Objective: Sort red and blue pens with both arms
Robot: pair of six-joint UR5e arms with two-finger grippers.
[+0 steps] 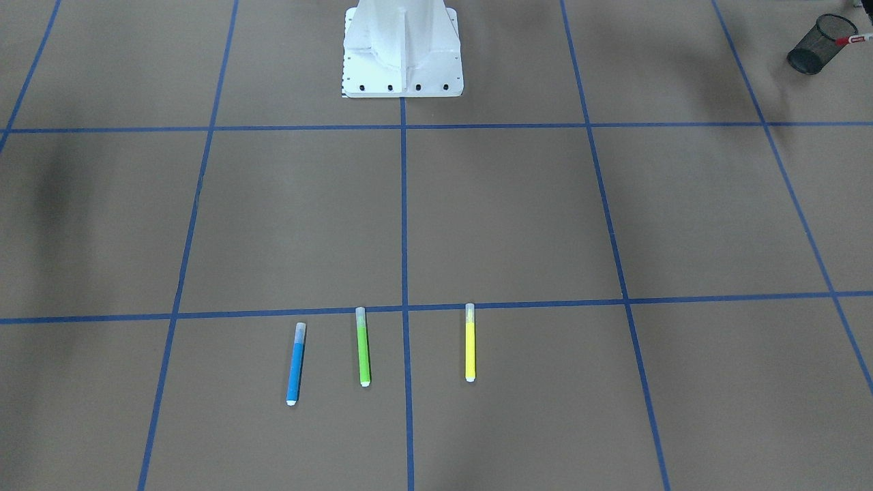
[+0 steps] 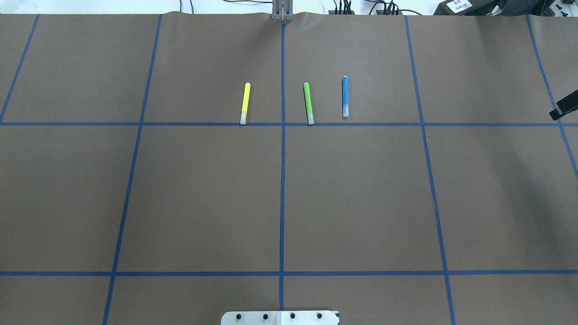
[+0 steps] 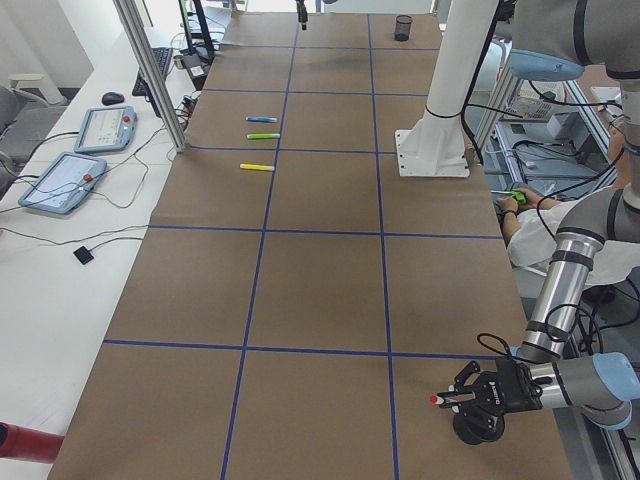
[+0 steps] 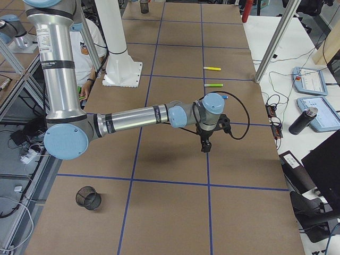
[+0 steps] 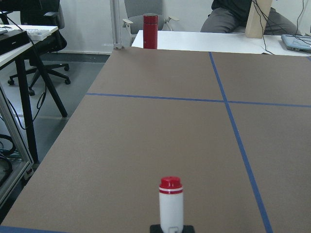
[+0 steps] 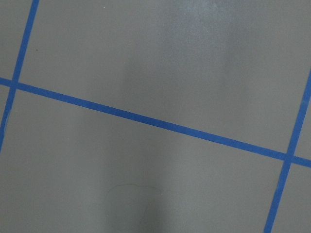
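The blue pen (image 2: 345, 96) lies on the brown table beside a green highlighter (image 2: 308, 103) and a yellow highlighter (image 2: 244, 103); the same blue pen (image 1: 295, 363) shows in the front view. My left gripper (image 3: 458, 398) is shut on the red pen (image 5: 171, 204), a white barrel with a red cap, held level just above a black mesh cup (image 3: 478, 428). The red pen's tip (image 1: 852, 39) pokes out past that cup (image 1: 815, 48). My right gripper (image 4: 205, 146) hangs fingers-down over bare table, short of the pens. It is open.
A second mesh cup (image 4: 88, 197) stands near the table edge on my right side. Blue tape lines grid the table. The white robot base (image 1: 402, 51) sits mid-table. A red bottle (image 5: 150, 31) stands past the left end. A seated person (image 4: 87, 48) is behind the base.
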